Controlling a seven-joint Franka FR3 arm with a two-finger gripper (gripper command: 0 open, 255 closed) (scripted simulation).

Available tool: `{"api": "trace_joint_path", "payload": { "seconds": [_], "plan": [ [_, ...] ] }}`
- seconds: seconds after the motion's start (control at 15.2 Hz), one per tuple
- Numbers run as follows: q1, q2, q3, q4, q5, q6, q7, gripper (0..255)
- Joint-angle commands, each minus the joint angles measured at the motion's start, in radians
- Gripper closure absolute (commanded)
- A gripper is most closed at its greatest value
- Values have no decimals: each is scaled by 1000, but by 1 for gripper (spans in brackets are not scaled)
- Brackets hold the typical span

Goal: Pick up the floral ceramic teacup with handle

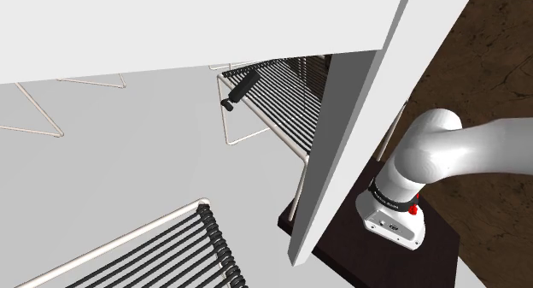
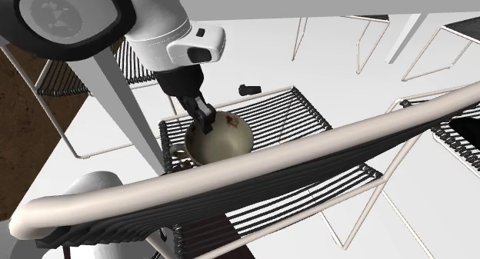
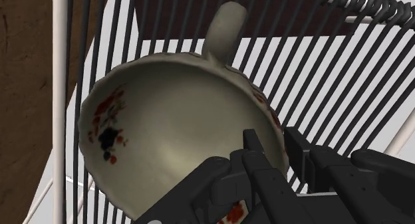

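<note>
The teacup (image 3: 166, 129) is cream with red and dark flowers inside its rim, and its handle (image 3: 225, 26) points away from my hand. My black gripper (image 3: 278, 148) is shut on the cup's rim, one finger inside the bowl and one outside. In the second exterior view the gripper (image 2: 206, 125) comes down onto the rim of the teacup (image 2: 223, 141), which is at the black-corded seat of a chair (image 2: 300, 111). I cannot tell whether the cup rests on the cords or hangs just above them. In the shoulder view a white panel (image 1: 359, 115) hides the fingers and cup.
A pale tube rail (image 2: 308, 154) of a nearer chair crosses in front of the cup. A small black object (image 2: 248, 89) lies on the light floor beyond the seat. More wire-framed corded chairs (image 1: 196, 252) stand around. The dark stand (image 1: 431, 252) is below the arm.
</note>
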Motion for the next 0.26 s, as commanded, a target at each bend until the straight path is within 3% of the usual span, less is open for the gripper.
{"api": "trace_joint_path", "payload": {
  "seconds": [0.0, 0.2],
  "plan": [
    [-2, 12, -2, 34, -2, -22, -2, 255],
    [-3, 19, -3, 53, -4, -34, -3, 255]
  ]
}}
